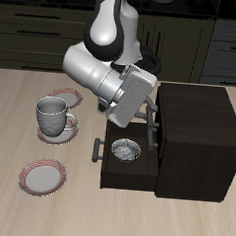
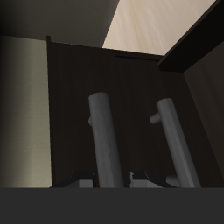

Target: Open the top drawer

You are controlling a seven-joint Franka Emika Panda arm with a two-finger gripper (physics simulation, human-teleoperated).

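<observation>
The dark brown cabinet [image 1: 197, 131] stands on the table with its front facing sideways. The top drawer [image 1: 153, 125] is at most slightly out, and its plain dark front fills the wrist view [image 2: 79, 96]. My gripper [image 1: 142, 120] is pressed up against that front at the drawer's grey metal handle [image 2: 103, 140]. In the wrist view the gripper [image 2: 112, 182] has its fingertips close on either side of one grey bar, and a second grey bar [image 2: 171, 144] runs beside it. The lower drawer [image 1: 126, 173] is pulled far out below.
A grey bowl [image 1: 124, 151] lies in the open lower drawer, whose handle [image 1: 96, 148] sticks out toward the table's middle. A grey mug [image 1: 53, 115] stands on a red-rimmed plate. Another plate [image 1: 42, 174] lies nearer the front edge.
</observation>
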